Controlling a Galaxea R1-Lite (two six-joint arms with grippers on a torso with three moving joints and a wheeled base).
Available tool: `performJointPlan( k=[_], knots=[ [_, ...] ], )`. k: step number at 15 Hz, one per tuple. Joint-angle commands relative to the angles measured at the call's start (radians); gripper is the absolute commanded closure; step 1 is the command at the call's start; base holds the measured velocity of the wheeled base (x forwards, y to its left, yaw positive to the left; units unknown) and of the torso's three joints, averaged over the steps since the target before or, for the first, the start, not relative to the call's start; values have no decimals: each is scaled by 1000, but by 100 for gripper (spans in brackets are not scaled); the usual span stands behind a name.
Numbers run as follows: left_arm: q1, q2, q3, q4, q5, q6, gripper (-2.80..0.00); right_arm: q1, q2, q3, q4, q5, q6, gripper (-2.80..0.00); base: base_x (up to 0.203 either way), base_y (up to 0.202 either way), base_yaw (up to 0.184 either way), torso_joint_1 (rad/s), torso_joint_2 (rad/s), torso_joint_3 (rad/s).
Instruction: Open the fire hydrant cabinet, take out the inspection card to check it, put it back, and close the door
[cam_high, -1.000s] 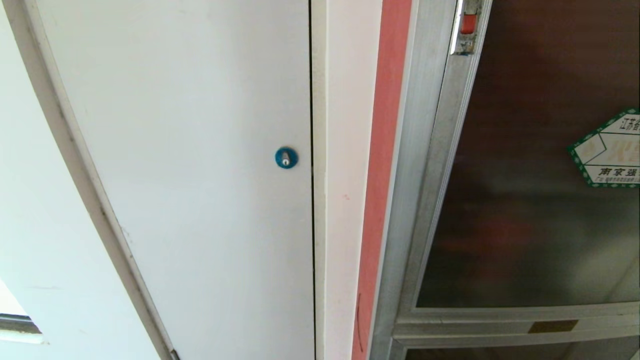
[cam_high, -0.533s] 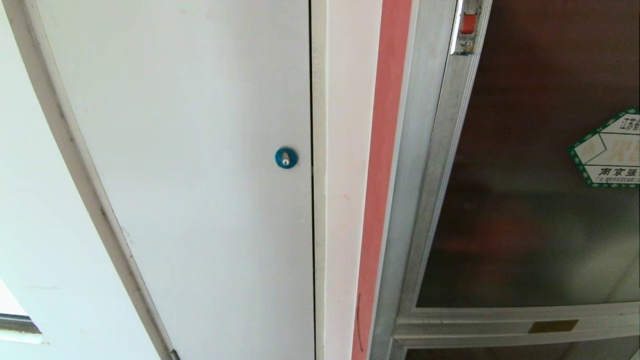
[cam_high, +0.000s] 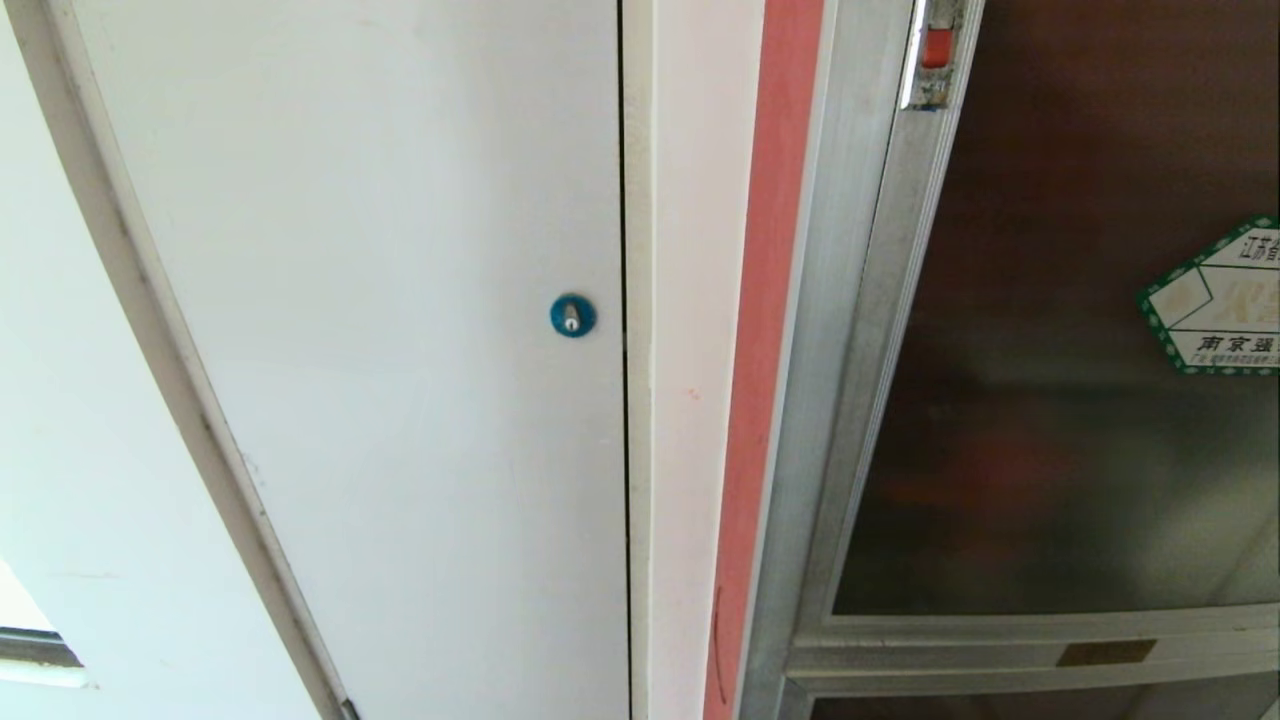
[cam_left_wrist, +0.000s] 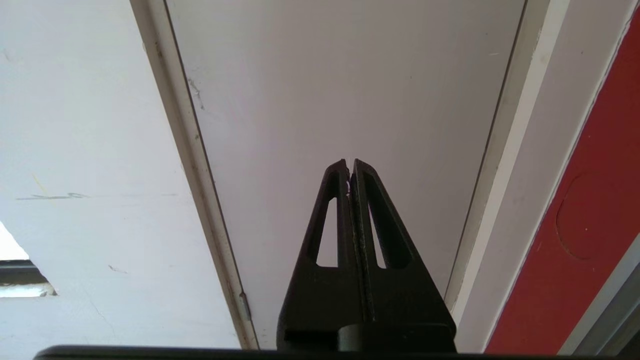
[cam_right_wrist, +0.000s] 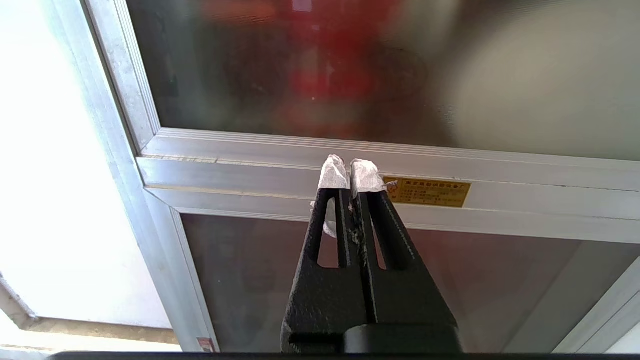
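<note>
**Cabinet door shut, both grippers clenched on nothing**

The fire hydrant cabinet (cam_high: 850, 330) fills the right side of the head view, its silver aluminium frame standing just beside a red strip (cam_high: 765, 330) and a plain white door (cam_high: 400, 330) with a blue round lock (cam_high: 572, 315). The door (cam_high: 1060, 420) of dark tinted glass sits closed in the frame, with the small red latch (cam_high: 937, 47) at its upper left edge and a green-bordered white hexagonal sticker (cam_high: 1215, 300) towards the right edge. Blurred red shapes show through the glass; the inspection card cannot be made out.

Neither arm appears in the head view. In the right wrist view, the right gripper (cam_right_wrist: 350, 170) points at the aluminium crossbar (cam_right_wrist: 250, 170) below the glass, its white-wrapped fingertips (cam_right_wrist: 334, 172) pressed together and empty, just beside a small yellow label (cam_right_wrist: 430, 192); whether they touch the bar cannot be told. In the left wrist view, the left gripper (cam_left_wrist: 350, 165) faces the white door, away from the cabinet, fingers clenched together and holding nothing.
</note>
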Motion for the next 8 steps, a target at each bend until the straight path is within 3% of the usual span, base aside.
performJointPlan(
  k=[1, 8],
  knots=[
    [0, 1, 25, -1, 0, 0, 0, 0, 1, -1, 0, 0, 1, 0, 0, 0, 0, 0, 0, 0],
    [0, 1, 25, -1, 0, 0, 0, 0, 1, 0, 0, -1, 2, 0, 0, 0, 0, 0, 0, 0]
  ],
)
